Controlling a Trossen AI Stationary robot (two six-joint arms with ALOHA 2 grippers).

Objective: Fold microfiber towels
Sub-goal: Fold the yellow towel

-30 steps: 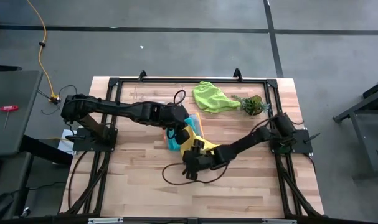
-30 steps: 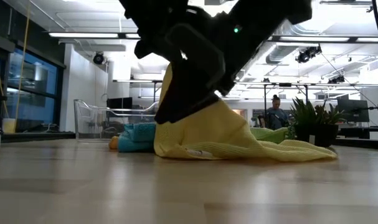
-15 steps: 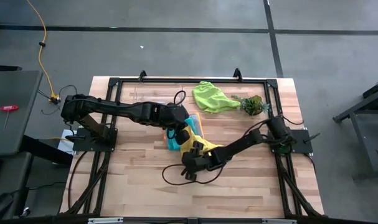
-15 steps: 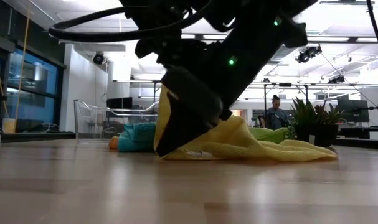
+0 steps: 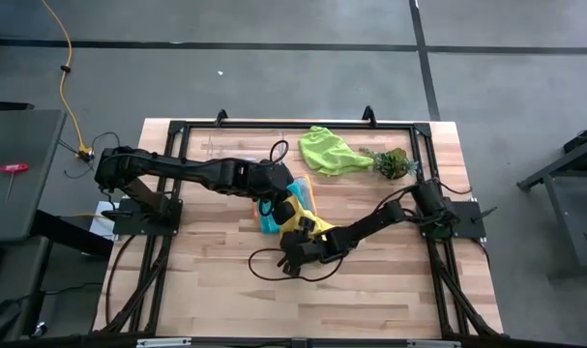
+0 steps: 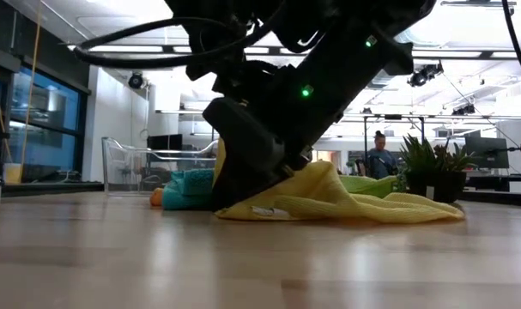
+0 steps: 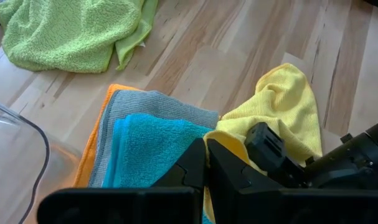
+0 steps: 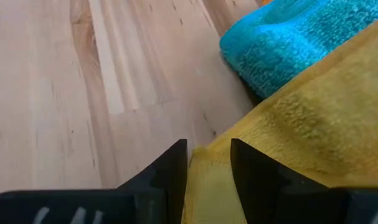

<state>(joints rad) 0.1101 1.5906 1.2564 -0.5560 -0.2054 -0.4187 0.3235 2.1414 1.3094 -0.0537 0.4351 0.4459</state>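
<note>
The yellow towel point(image 5: 307, 224) lies rumpled at table centre, its edge between the narrowly parted fingers of the right gripper point(image 8: 208, 163). The left gripper point(image 7: 206, 163) (clenched) hovers over the teal towel point(image 7: 148, 144); the lime green towel point(image 5: 329, 152) sits at 12 o'clock, beside the plant sprig point(image 5: 392, 162).

1. High view: overhead, straight down, far; whole table point(image 5: 216, 280) w/ both arms.
2. Low view: at tabletop height, level across into room, v. close to yellow towel point(image 6: 363, 202).
3. Left wrist view: down over the teal towel point(image 7: 148, 146), near.
4. Right wrist view: v. close on the yellow towel's edge.
5. Shared by all: yellow + teal towels.
</note>
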